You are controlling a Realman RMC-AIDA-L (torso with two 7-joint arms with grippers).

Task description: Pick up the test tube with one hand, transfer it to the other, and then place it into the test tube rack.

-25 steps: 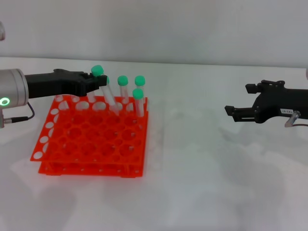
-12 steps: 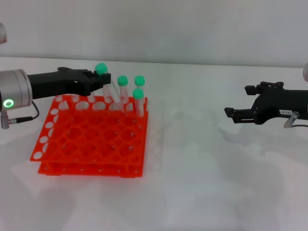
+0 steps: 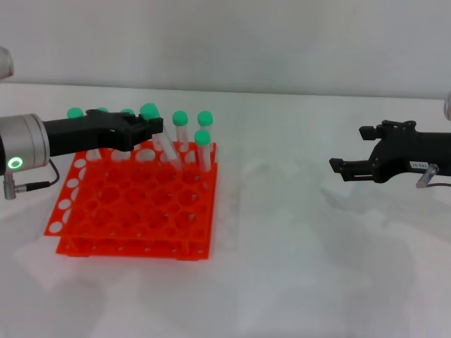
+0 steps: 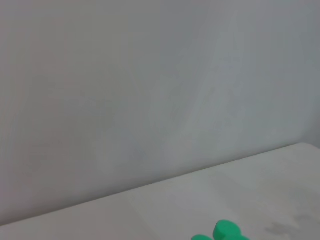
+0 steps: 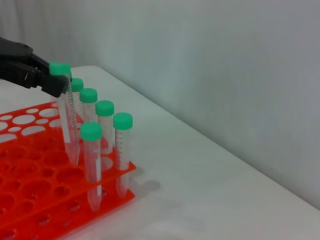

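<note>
Your left gripper (image 3: 149,125) clamped on the green-capped test tube (image 3: 161,139), tilted over the orange rack (image 3: 134,204), your right gripper (image 3: 337,167) parted, holding nothing.

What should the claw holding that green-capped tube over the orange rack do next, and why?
Probably ease straight down. The left claw grips the tube just under its cap, tilted, with its tip at a hole in the rack but not seated. The right claw is far off, idle.
</note>
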